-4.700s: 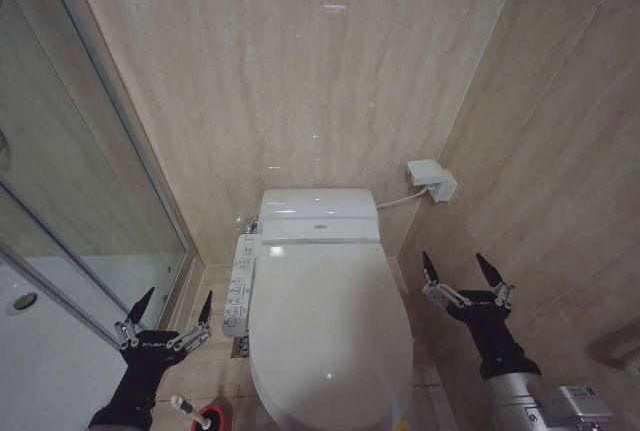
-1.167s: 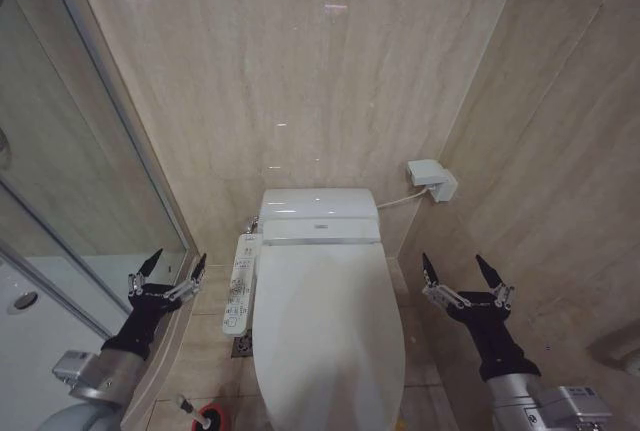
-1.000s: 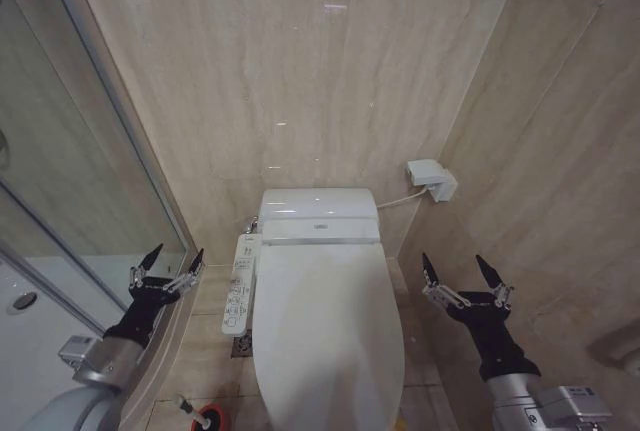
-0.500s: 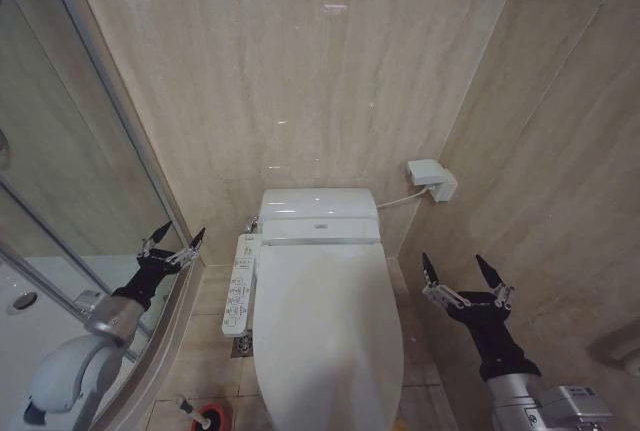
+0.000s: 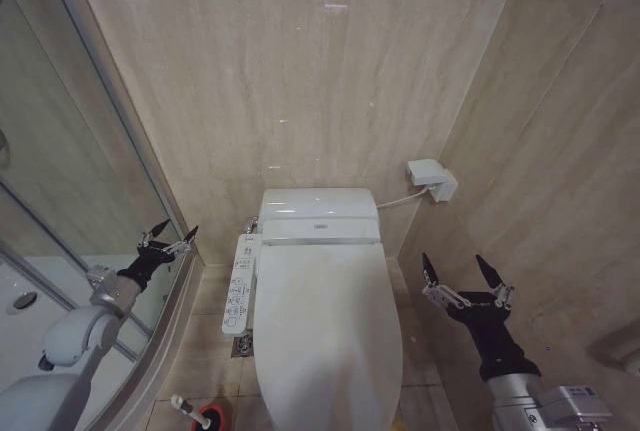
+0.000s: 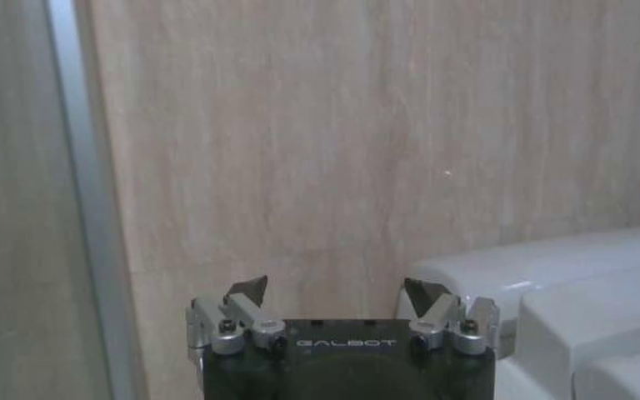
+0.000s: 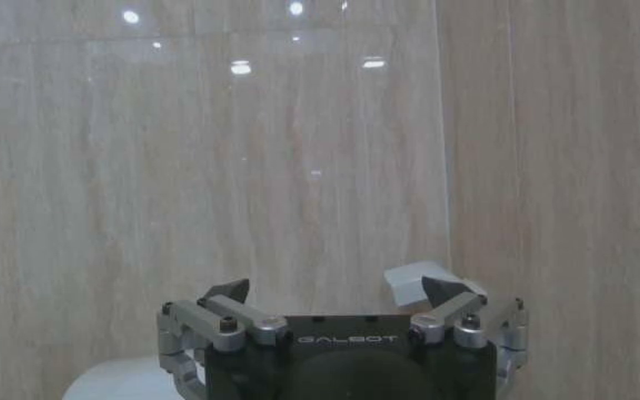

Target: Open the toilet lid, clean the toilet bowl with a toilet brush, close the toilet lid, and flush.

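Glossy white, the toilet lid point(image 5: 325, 336) lies shut over the bowl, long axis running away from the robot, between both empty, spread-fingered grippers; the left gripper point(image 5: 168, 240) hangs nearer its hinge, the right gripper point(image 5: 462, 276) beside it.

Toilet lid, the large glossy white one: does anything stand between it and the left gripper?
Only the button panel does. The open left gripper hangs by the shower glass, apart from the closed glossy white toilet lid; only the white button panel lies along that side.
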